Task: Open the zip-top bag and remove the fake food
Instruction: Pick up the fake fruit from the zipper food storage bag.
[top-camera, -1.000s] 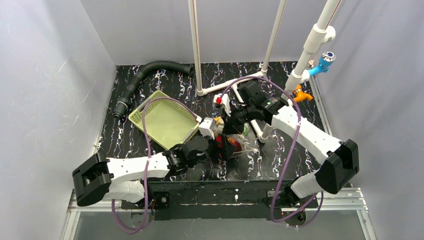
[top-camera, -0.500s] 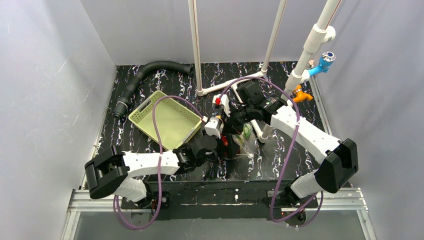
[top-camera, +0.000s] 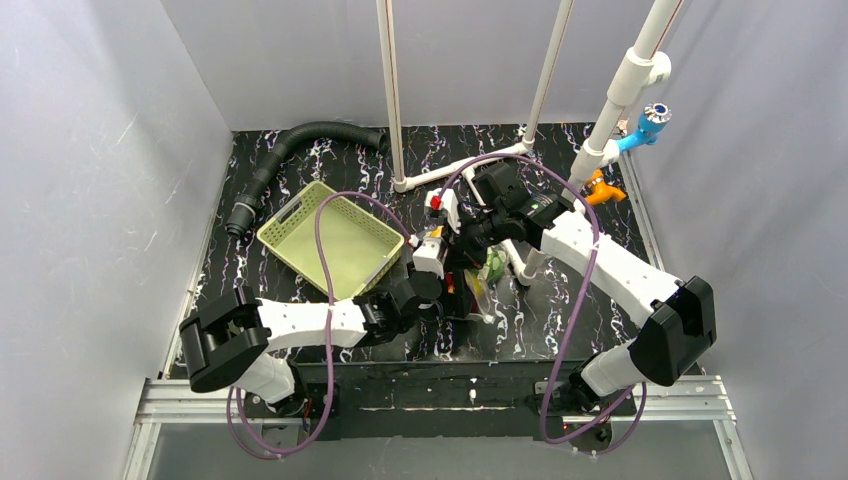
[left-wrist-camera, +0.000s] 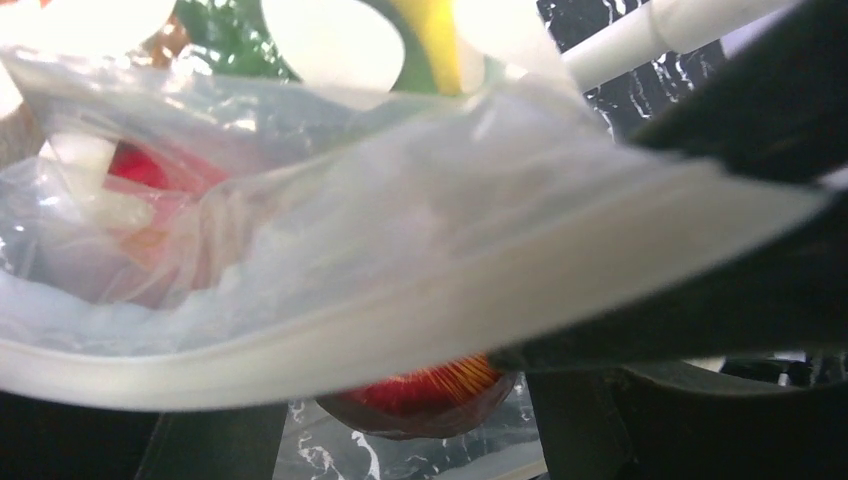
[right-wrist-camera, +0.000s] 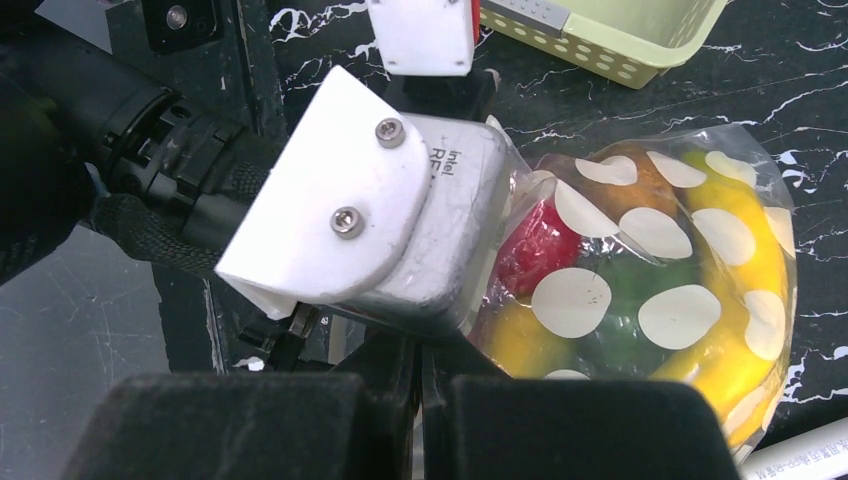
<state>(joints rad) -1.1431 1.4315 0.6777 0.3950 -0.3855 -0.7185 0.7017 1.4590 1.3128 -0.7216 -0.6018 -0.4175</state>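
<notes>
Dots of off-white cover the zip-top bag (right-wrist-camera: 650, 300), which bulges just ahead of the right hand (right-wrist-camera: 420, 390), its belly resting on the bench (right-wrist-camera: 780, 100). Inside, the fake food (right-wrist-camera: 535, 250) is packed tight: a red piece nearest the hand, green and a yellow banana beyond it, so nothing is out yet.

The right hand is pinched fully together, and it seems to have a lip of the bag's mouth between its fingertips. That would hold one side of the zip steady so the other side can be pulled away. The left hand (top-camera: 447, 298) is pressed in from the opposite side, so close that its camera block fills the right wrist view. Its own view looks straight at the white zip strip, with a dark red piece just under it.

The left hand has not yet closed on the strip; its jaws are still apart. The pale green basket (right-wrist-camera: 600, 40) lies to the left of both hands, apart from the bag.
</notes>
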